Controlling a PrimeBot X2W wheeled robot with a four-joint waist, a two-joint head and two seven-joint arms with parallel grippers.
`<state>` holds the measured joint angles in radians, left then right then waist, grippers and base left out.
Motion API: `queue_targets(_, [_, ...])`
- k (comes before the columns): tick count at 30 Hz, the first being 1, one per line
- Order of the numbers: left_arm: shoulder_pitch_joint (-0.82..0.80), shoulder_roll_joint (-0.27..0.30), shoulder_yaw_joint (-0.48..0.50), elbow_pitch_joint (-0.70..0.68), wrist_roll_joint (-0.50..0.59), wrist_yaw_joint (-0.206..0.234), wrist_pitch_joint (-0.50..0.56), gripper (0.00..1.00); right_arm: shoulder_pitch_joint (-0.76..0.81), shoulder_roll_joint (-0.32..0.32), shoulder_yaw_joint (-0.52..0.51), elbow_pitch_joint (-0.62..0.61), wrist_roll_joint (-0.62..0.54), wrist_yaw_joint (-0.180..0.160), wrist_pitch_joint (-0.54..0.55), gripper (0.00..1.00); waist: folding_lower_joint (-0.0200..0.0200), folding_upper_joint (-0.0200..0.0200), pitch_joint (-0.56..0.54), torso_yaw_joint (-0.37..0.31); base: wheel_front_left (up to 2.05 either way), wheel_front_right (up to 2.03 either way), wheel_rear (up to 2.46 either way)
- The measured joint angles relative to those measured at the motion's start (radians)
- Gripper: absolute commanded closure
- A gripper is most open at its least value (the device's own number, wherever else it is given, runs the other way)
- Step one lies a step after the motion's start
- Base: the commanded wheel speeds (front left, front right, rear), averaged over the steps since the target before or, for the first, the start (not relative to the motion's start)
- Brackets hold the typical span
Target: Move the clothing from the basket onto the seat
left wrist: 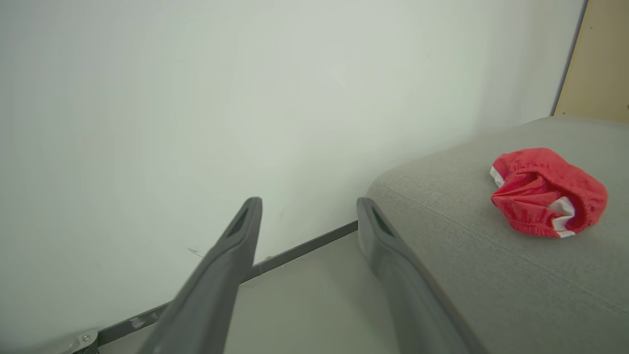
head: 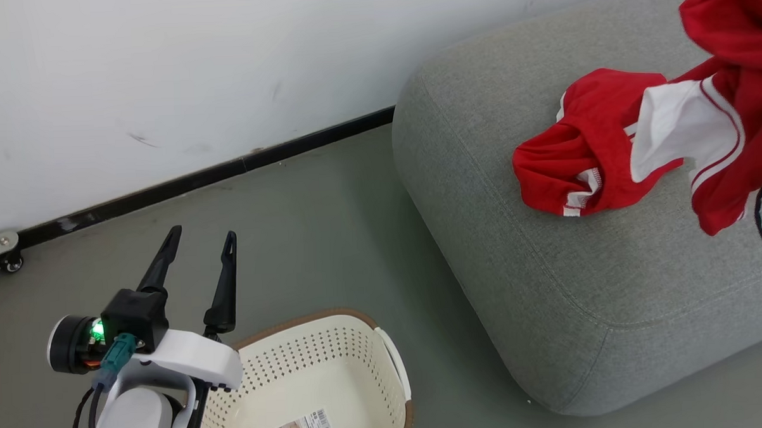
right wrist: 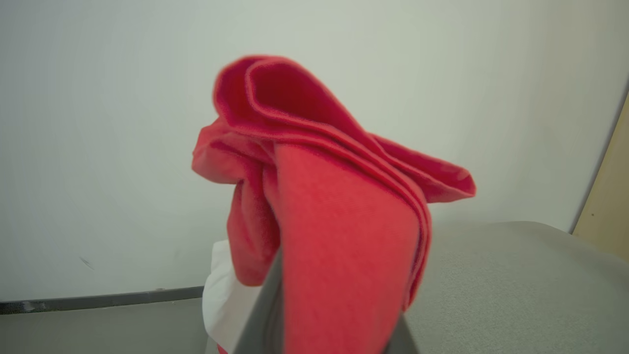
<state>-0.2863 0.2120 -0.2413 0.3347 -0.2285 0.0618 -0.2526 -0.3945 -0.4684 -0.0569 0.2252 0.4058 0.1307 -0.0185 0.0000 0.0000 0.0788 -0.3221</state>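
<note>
One piece of red clothing (head: 576, 163) with white trim lies crumpled on the grey seat (head: 549, 297); the left wrist view shows this clothing (left wrist: 545, 191) on the seat (left wrist: 467, 275) too. A second red and white garment (head: 725, 100) hangs above the seat's right part. In the right wrist view this garment (right wrist: 339, 206) drapes over my right gripper (right wrist: 339, 255), which is shut on it. The cream basket (head: 308, 316) stands on the floor at the bottom, with just a paper label (head: 305, 427) on its base. My left gripper (head: 203, 233) hovers open beside the basket's left rim, fingers (left wrist: 236, 246) apart.
A white wall with a dark baseboard (head: 227, 168) runs behind the grey floor. A small caster (head: 2, 259) sits at the far left by the wall. A pale wooden panel (left wrist: 599, 59) stands beyond the seat. Bare floor lies between basket and seat.
</note>
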Motion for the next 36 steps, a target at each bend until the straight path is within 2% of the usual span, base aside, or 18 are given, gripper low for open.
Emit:
queue_targets(8, [0.002,0.026,0.011,-0.063,0.009,0.009,0.001,0.00,-0.099,-0.069,-0.032,0.063,-0.003,0.000,0.032,1.00,0.0000,0.0000,0.063,0.010,0.00,0.00,0.00])
queue_targets(13, [0.001,0.053,0.025,-0.102,0.015,0.010,0.015,0.00,-0.164,-0.080,-0.047,0.095,-0.003,0.000,0.039,1.00,0.0000,0.0000,0.107,0.016,0.00,0.00,0.00])
queue_targets(20, [-0.005,0.083,0.028,-0.165,0.027,0.010,0.044,0.00,-0.272,-0.139,-0.096,0.178,-0.001,0.000,0.047,1.00,0.0000,0.0000,0.178,0.027,0.00,0.00,0.00])
queue_targets(36, [-0.034,0.149,0.043,-0.278,0.058,0.010,0.111,0.00,-0.406,-0.154,-0.189,0.374,0.013,0.000,0.026,1.00,0.0000,0.0000,0.303,0.057,0.00,0.00,0.00])
